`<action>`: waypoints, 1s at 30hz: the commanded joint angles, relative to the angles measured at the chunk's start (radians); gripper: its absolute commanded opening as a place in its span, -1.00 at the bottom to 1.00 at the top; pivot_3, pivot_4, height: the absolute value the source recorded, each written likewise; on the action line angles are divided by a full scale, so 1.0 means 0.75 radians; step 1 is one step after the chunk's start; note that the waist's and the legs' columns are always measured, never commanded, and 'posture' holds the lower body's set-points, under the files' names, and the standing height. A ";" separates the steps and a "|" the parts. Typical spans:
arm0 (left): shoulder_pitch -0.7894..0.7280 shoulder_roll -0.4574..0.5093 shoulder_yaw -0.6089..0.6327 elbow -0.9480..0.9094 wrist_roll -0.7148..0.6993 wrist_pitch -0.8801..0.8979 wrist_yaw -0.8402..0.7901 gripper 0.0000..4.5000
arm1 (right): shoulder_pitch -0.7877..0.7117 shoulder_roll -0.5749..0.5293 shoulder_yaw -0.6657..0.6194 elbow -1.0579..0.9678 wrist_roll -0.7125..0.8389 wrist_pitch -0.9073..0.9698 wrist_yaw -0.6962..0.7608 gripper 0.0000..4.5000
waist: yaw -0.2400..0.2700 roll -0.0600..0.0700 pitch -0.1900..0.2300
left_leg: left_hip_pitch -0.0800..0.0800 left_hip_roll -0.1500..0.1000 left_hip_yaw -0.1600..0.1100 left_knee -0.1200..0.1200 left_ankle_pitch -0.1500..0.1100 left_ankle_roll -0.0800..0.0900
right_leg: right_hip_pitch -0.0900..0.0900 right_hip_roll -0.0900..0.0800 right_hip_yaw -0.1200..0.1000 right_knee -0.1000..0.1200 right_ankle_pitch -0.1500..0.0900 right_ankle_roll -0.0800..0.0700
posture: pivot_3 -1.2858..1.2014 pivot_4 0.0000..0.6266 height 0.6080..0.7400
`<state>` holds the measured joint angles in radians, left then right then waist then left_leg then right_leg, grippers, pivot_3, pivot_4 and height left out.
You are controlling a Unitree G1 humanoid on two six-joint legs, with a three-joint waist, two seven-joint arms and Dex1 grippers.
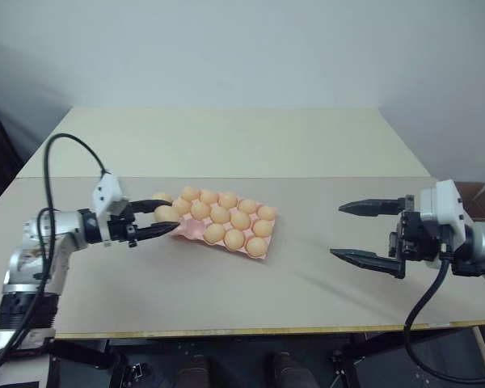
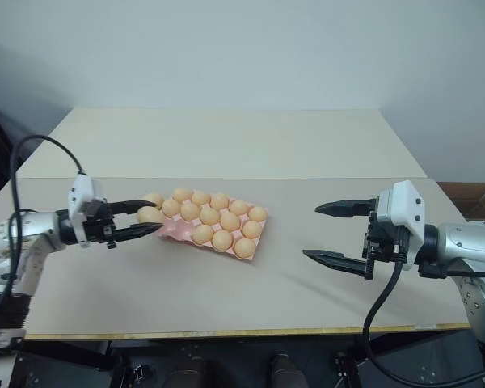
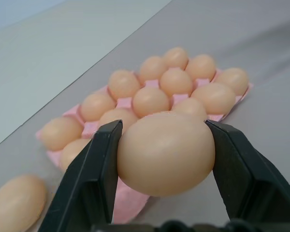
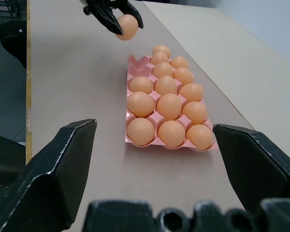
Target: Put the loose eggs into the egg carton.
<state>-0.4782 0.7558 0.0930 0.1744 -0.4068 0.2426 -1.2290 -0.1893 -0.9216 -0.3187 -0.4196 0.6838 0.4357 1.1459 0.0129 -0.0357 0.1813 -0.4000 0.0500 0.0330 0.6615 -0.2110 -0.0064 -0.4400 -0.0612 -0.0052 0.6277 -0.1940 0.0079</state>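
Note:
The pink egg carton (image 1: 187, 233) lies in the middle of the table with several tan-orange eggs (image 1: 220, 215) in its cups. Bare cups (image 4: 137, 61) show at the end toward my left gripper. My left gripper (image 1: 169, 217) hovers just off that end, shut on one egg (image 3: 165, 152), which is raised off the table. Another loose egg (image 1: 161, 197) lies on the table beside the carton's far left corner, just beyond the gripper. My right gripper (image 1: 337, 231) stands open and empty well to the right of the carton, pointing toward it.
The light tabletop (image 1: 307, 299) has a seam across it behind the carton and a front edge (image 1: 226, 331) close to me. A brown cardboard box (image 1: 478, 198) stands off the table at the far right.

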 commanded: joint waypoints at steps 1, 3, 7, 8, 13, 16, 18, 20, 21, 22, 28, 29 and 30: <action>-0.098 -0.057 -0.099 0.098 0.117 -0.082 0.042 0.21 | -0.006 -0.006 -0.034 -0.037 0.018 -0.020 -0.011 1.00 | 0.000 -0.001 0.000 | 0.000 0.000 0.000 0.000 0.000 0.000 | 0.000 0.000 0.000 0.000 0.000 0.000 | 0.03 -0.52 1.00; -0.133 -0.087 -0.128 0.155 0.148 -0.113 0.043 0.21 | 0.005 -0.006 -0.046 -0.050 0.022 -0.017 -0.019 1.00 | -0.003 -0.001 0.000 | 0.000 0.000 0.000 0.000 0.000 0.000 | 0.000 0.000 0.000 0.000 0.000 0.000 | 0.03 -0.52 1.00; -0.179 -0.116 -0.162 0.220 0.195 -0.152 0.052 0.21 | 0.032 -0.006 -0.064 -0.080 0.031 -0.011 -0.037 1.00 | -0.009 -0.001 0.000 | -0.001 0.000 0.000 0.000 0.000 0.000 | -0.001 0.001 0.001 0.000 0.000 0.001 | 0.03 -0.52 1.00; -0.184 -0.117 -0.161 0.229 0.199 -0.157 0.051 0.41 | 0.037 -0.006 -0.068 -0.087 0.034 -0.010 -0.041 1.00 | -0.010 -0.001 0.000 | -0.001 0.000 0.000 0.000 0.000 0.000 | -0.001 0.001 0.001 0.000 0.000 0.001 | 0.03 -0.52 1.00; -0.187 -0.083 -0.139 0.201 0.177 -0.136 0.020 0.99 | 0.046 -0.003 -0.069 -0.097 0.039 -0.013 -0.060 1.00 | -0.008 -0.001 0.000 | -0.001 0.000 0.000 0.000 0.000 0.000 | -0.001 0.001 0.001 0.000 0.000 0.001 | 0.03 -0.52 1.00; -0.172 -0.062 -0.101 0.155 0.139 -0.118 0.009 0.99 | 0.039 0.001 -0.057 -0.094 0.037 -0.018 -0.065 1.00 | -0.008 -0.001 0.000 | -0.001 0.000 0.000 0.000 0.000 0.000 | -0.001 0.001 0.001 0.000 0.000 0.001 | 0.03 -0.52 1.00; -0.153 -0.045 -0.056 0.120 0.103 -0.095 0.019 0.99 | 0.030 0.002 -0.048 -0.088 0.035 -0.021 -0.065 1.00 | -0.008 -0.001 0.000 | -0.001 0.000 0.000 0.000 0.000 0.000 | -0.001 0.001 0.001 0.000 0.000 0.001 | 0.03 -0.52 1.00; -0.126 -0.012 -0.002 0.076 0.050 -0.031 0.014 0.99 | 0.025 0.003 -0.043 -0.083 0.035 -0.023 -0.063 1.00 | -0.012 -0.001 0.000 | -0.001 0.000 0.000 0.000 0.000 0.000 | -0.001 0.001 0.001 0.000 0.000 0.001 | 0.03 -0.52 1.00; -0.103 0.006 0.030 0.055 0.030 -0.017 0.018 0.99 | 0.024 0.003 -0.043 -0.082 0.035 -0.024 -0.061 1.00 | -0.013 -0.001 0.000 | -0.001 0.000 0.000 0.000 0.000 0.000 | -0.001 0.001 0.001 0.000 0.000 0.001 | 0.03 -0.52 1.00; -0.072 0.033 0.066 0.036 0.010 -0.008 0.011 0.99 | 0.023 0.004 -0.042 -0.079 0.036 -0.025 -0.059 1.00 | -0.017 -0.001 0.000 | -0.001 0.000 0.000 0.000 0.000 0.000 | -0.001 0.001 0.001 0.000 0.000 0.001 | 0.03 -0.52 1.00; 0.201 0.194 0.322 -0.048 -0.119 0.027 -0.066 0.99 | -0.006 0.007 -0.018 -0.028 0.029 -0.039 -0.017 1.00 | -0.034 -0.001 0.000 | 0.000 0.001 0.000 0.000 0.000 0.000 | -0.001 0.001 0.001 0.000 0.000 0.000 | 0.03 -0.52 1.00; 0.248 0.211 0.353 -0.058 -0.125 0.027 -0.072 0.99 | -0.014 0.008 -0.012 -0.016 0.027 -0.042 -0.009 1.00 | -0.034 -0.001 0.000 | 0.001 0.002 0.000 0.000 0.000 0.000 | -0.001 0.001 0.001 0.000 -0.001 -0.002 | 0.03 -0.52 1.00; 0.294 0.225 0.381 -0.069 -0.132 0.030 -0.073 0.99 | -0.024 0.008 -0.004 -0.001 0.022 -0.047 0.001 1.00 | -0.033 -0.001 0.000 | 0.001 0.001 0.000 0.000 0.000 0.000 | -0.001 0.000 0.001 0.000 -0.004 -0.006 | 0.03 -0.52 1.00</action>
<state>-0.2750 0.9036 0.3252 0.1599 -0.4794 0.2654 -1.2719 -0.1897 -0.9140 -0.3139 -0.4236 0.6905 0.4296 1.1336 -0.0122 -0.0363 0.1813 -0.3991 0.0511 0.0332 0.6614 -0.2110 -0.0063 -0.4407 -0.0612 -0.0044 0.6278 -0.1972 0.0025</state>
